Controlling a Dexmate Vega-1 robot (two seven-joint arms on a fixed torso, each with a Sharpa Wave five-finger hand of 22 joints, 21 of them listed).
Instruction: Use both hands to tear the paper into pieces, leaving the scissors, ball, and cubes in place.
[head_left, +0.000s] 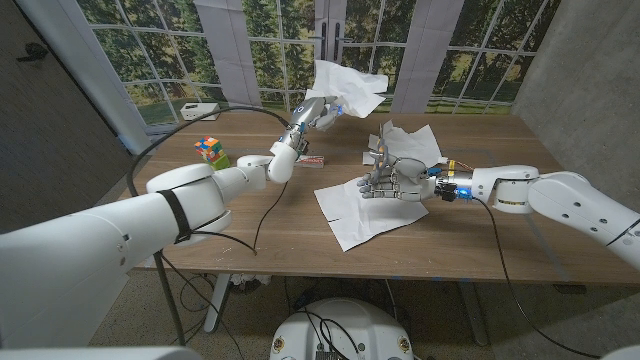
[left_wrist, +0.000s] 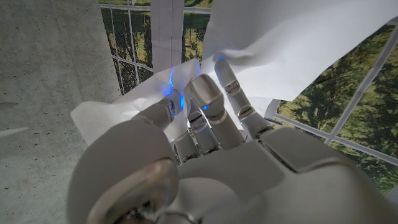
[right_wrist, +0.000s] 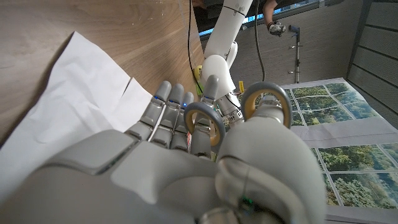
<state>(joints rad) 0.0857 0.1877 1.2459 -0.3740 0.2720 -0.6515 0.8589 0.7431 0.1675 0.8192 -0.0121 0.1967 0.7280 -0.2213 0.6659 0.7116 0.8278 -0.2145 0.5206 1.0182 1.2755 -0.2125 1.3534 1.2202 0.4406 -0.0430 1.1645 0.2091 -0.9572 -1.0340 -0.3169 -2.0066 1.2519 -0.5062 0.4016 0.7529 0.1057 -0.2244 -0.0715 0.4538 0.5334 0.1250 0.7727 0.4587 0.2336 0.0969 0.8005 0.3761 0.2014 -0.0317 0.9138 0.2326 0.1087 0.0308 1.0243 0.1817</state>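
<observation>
I am holding a torn piece of paper (head_left: 345, 92) aloft in my left hand (head_left: 312, 113), fingers clamped on it, while my right hand (head_left: 392, 182) is holding scissors above the remaining sheet (head_left: 365, 212), fingers through the handles.

My wooden worktop (head_left: 480, 250) carries a large white paper sheet (head_left: 365, 215) at the frame's centre and a smaller torn piece (head_left: 415, 140) just above it. A multicoloured cube (head_left: 210, 150) sits toward the upper left, well apart.
</observation>
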